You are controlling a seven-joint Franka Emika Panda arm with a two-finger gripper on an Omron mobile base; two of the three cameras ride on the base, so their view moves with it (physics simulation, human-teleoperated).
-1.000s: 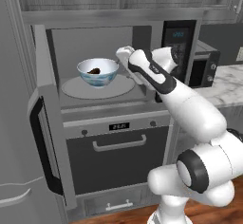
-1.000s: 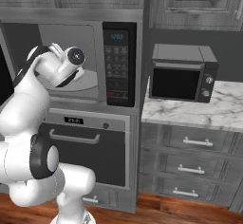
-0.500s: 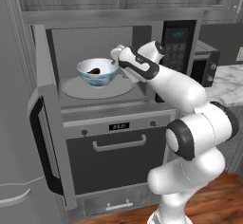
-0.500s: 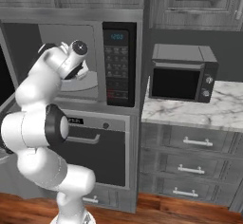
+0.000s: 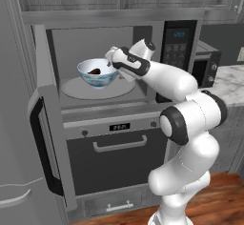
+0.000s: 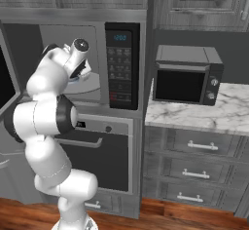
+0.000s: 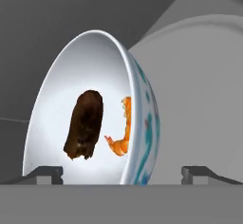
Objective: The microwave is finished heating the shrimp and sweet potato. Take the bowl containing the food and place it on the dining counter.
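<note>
My claw (image 7: 121,175) is spread wide astride the rim of the bowl (image 5: 97,73) on the microwave (image 5: 119,71) turntable, and a shallow bite here could tip it, spilling shrimp (image 7: 121,133) and sweet potato (image 7: 85,124).

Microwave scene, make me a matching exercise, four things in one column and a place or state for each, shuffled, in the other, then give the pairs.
Things:
1. bowl
2. sweet potato
3. microwave door
4. claw

Places or states:
A. swung wide open to the left
B. open, its fingertips either side of the bowl's rim
C. on the round turntable inside the microwave
D. lying in the bowl next to the shrimp

Pairs: 1-C, 2-D, 3-A, 4-B
</note>
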